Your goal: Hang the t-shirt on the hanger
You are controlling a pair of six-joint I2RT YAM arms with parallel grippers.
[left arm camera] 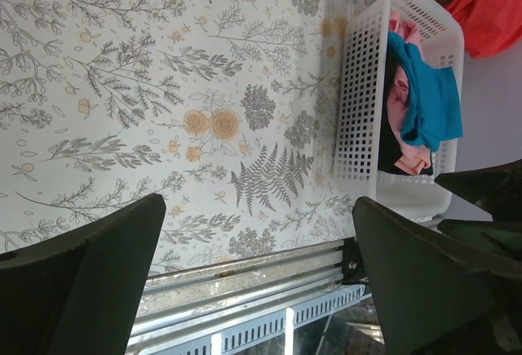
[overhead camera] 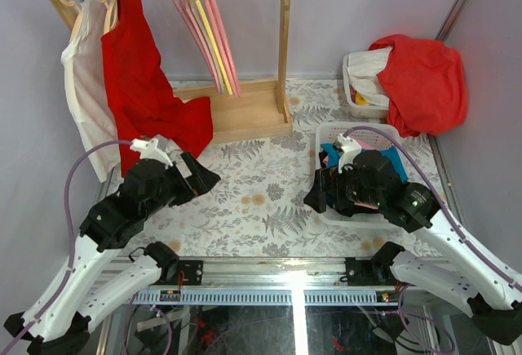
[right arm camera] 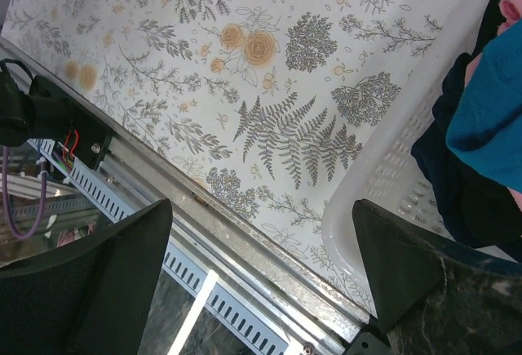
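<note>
The bright red t-shirt [overhead camera: 139,77] hangs at the left end of the wooden rack, draped over a pale wood hanger [overhead camera: 108,11] whose hook is on the rail. Its lower hem rests on the rack's base. My left gripper [overhead camera: 205,179] is open and empty, just below and right of the shirt's hem, apart from it. In the left wrist view the left gripper [left arm camera: 257,281] shows only the table top and its edge between its fingers. My right gripper [overhead camera: 314,200] is open and empty at the near left corner of the white basket; in its own view the right gripper [right arm camera: 257,277] holds nothing.
A white t-shirt [overhead camera: 86,86] hangs left of the red one. Pink hangers [overhead camera: 220,33] and a yellow one hang mid-rail. A white basket [overhead camera: 326,136] of mixed clothes sits at the right, also seen from the left wrist [left arm camera: 359,110]. A red-orange garment [overhead camera: 424,77] covers the back-right bin.
</note>
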